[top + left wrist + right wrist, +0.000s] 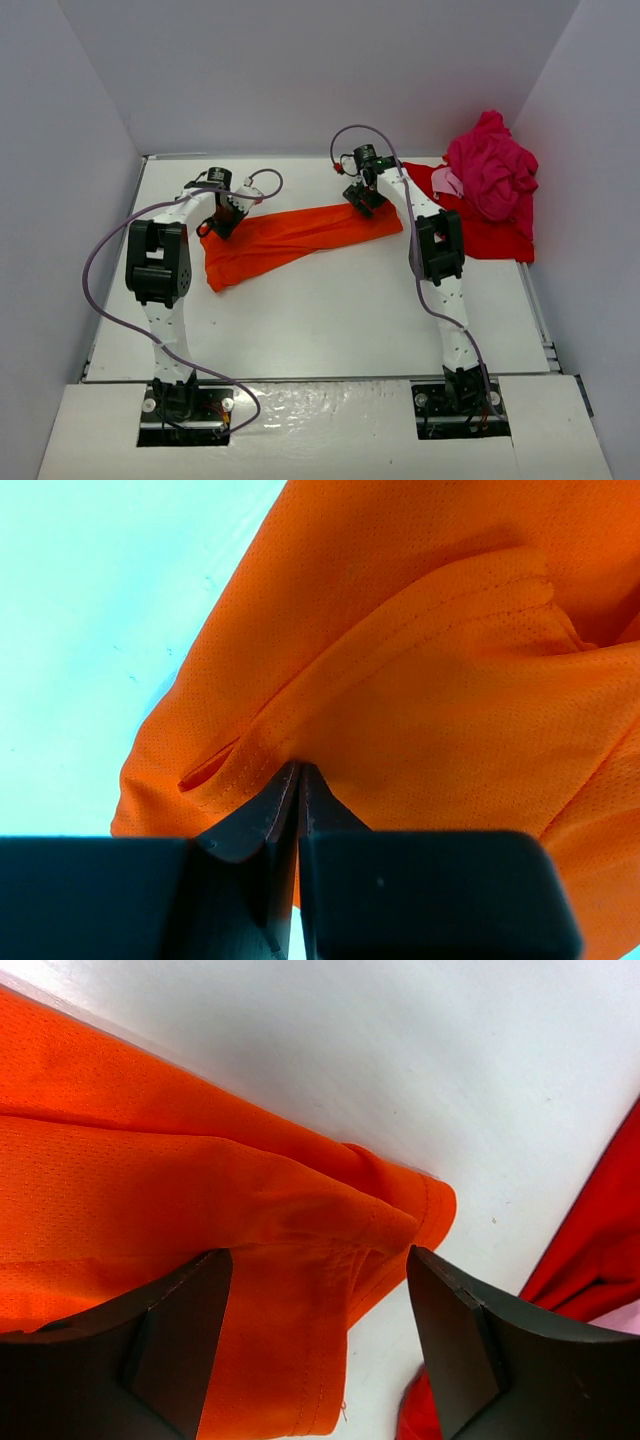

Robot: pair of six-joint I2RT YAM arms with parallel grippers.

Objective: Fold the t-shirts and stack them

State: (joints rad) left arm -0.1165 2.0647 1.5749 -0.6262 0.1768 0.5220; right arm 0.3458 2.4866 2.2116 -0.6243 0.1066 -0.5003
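Left hand clenched on the orange-red t-shirt, right hand released above its corner; a lone pull could skew the fold.

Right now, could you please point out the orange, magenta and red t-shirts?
orange t-shirt (300, 235), top view, middle of the long folded band.
magenta t-shirt (490, 165), top view, centre of the crumpled heap.
red t-shirt (490, 240), top view, flat part under the heap's near side.

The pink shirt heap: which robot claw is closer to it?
Right. The right gripper hangs over the end of the orange shirt nearest the pink shirt heap; the left gripper pinches its opposite end, farther away.
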